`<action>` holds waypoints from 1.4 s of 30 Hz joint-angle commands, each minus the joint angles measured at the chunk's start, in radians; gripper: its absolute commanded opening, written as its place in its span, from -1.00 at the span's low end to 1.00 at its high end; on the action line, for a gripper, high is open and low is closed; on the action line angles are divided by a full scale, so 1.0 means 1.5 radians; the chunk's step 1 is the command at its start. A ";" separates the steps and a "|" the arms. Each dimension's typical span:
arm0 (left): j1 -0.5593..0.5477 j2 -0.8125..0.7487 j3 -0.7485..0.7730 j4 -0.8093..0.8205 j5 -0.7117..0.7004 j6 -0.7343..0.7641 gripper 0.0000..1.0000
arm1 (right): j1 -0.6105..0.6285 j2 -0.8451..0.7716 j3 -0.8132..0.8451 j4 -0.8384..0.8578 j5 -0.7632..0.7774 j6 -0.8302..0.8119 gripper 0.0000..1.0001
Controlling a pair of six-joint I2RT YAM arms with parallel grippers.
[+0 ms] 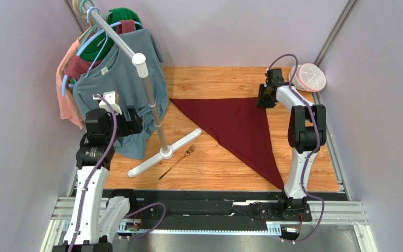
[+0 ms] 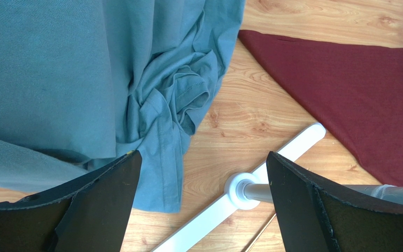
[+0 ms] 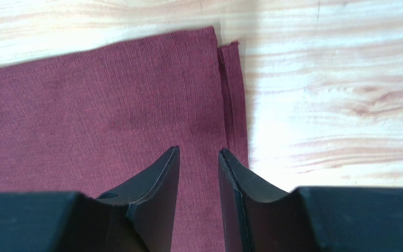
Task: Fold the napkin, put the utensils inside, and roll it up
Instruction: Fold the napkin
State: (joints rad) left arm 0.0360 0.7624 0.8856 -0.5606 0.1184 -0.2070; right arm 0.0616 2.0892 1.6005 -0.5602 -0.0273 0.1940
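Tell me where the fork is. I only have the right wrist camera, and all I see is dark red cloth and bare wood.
Observer: The fork lies on the table left of the napkin, not touching it, beside the white rack base.
Operator: What shape is the napkin overall?
Observer: A triangle, with its long point reaching toward the near edge of the table.
Operator: And the left pincer?
Observer: The left pincer is wide open and holds nothing, close to the grey-blue shirt hanging on the rack.
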 commanded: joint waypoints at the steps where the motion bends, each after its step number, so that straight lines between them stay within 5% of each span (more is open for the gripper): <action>1: 0.004 0.001 0.015 0.012 -0.003 0.002 0.96 | -0.003 0.023 0.038 0.023 0.005 -0.026 -0.25; 25: 0.003 -0.001 0.014 0.013 0.003 0.001 0.96 | -0.023 0.067 0.087 0.026 -0.002 -0.049 -0.25; 42: 0.003 -0.002 0.014 0.015 0.007 0.001 0.96 | -0.026 0.086 0.095 0.023 -0.011 -0.053 -0.52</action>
State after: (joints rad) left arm 0.0360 0.7658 0.8856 -0.5602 0.1207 -0.2070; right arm 0.0292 2.2059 1.7088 -0.5491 -0.0292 0.1287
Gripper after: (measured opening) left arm 0.981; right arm 0.264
